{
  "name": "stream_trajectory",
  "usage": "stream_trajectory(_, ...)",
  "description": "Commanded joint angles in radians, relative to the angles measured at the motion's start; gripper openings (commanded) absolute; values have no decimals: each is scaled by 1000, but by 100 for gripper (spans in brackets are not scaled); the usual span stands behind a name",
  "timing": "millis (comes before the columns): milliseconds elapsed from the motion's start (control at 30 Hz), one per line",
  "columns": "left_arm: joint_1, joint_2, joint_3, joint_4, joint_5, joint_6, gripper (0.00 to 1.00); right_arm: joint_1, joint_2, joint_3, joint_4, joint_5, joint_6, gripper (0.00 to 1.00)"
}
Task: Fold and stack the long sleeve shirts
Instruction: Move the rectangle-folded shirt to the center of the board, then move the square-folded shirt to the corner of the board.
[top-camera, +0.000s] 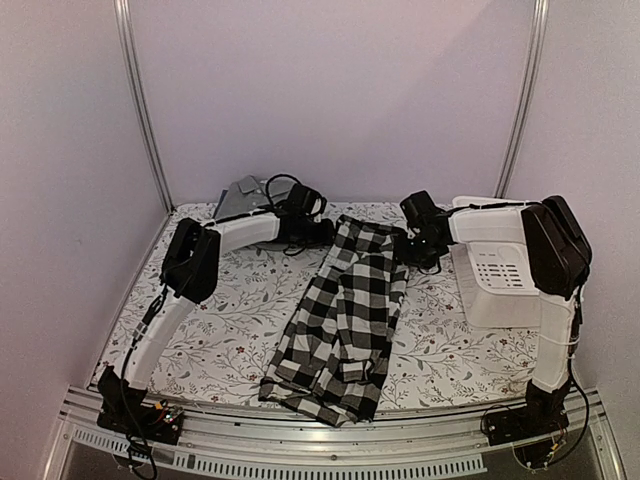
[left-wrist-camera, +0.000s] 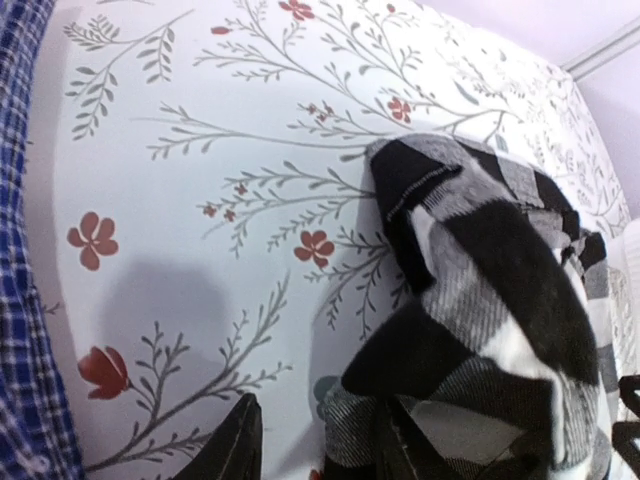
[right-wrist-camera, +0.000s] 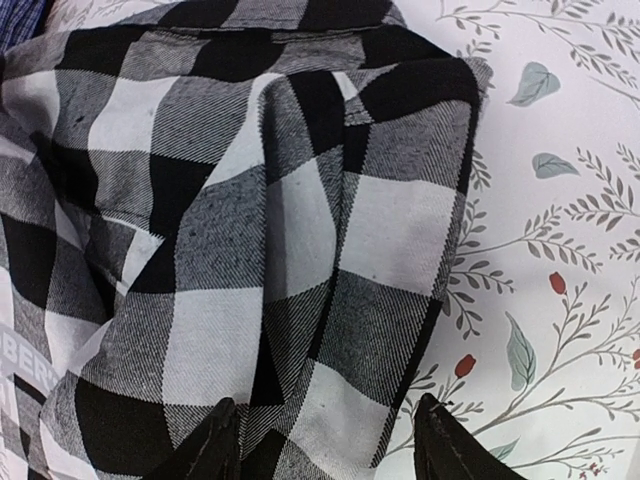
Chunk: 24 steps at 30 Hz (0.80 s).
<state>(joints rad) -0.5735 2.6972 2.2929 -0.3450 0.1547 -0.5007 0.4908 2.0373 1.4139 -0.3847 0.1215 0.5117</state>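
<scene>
Now left tool (left-wrist-camera: 318, 450) and right tool (right-wrist-camera: 328, 440) stand half open over the checked shirt (top-camera: 340, 320).

Lab-style robot test booth: plain white walls (top-camera: 330, 100), aluminium frame posts (top-camera: 143, 110), floral-covered table (top-camera: 440, 350)

we've got black-and-white check shirt (top-camera: 340, 320), plain grey shirt (top-camera: 240, 198) behind-left of it, blue fine-check shirt (left-wrist-camera: 25, 300) near it, white basket (top-camera: 500, 275) right of it, white tablecloth (top-camera: 230, 330) underneath, grey sprigs, red flowers
</scene>
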Motion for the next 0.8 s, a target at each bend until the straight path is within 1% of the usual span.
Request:
stream_trajectory(0,62,72,67,-83,-28,-99,39,2,-47,23,-8,-5,-14,62)
stream_trajectory(100,107,88,64,-75,3,-165,39,2,-23,60,-20,-12,-33,66)
stream_trajectory(233,163,75,31,-69,17,-202,39,2,21,121,-39,-14,-52,69)
stream_trajectory(433,259,-2,-82,-47,1,-188,39,-6,101,202,-62,-9,-85,71)
stream_trajectory(533,295,-34,-126,-13,57,-161,39,-26,133,226,-69,-9,-91,72)
stream_trajectory(600,294,-52,-129,5,102,-122,39,-46,151,237,-70,-12,-91,72)
stream_trajectory(700,261,-91,-134,27,146,-62,39,-74,189,264,-74,-21,-94,72)
stream_trajectory(767,231,-121,-139,31,149,-29,40,-82,225,292,-83,-18,-101,72)
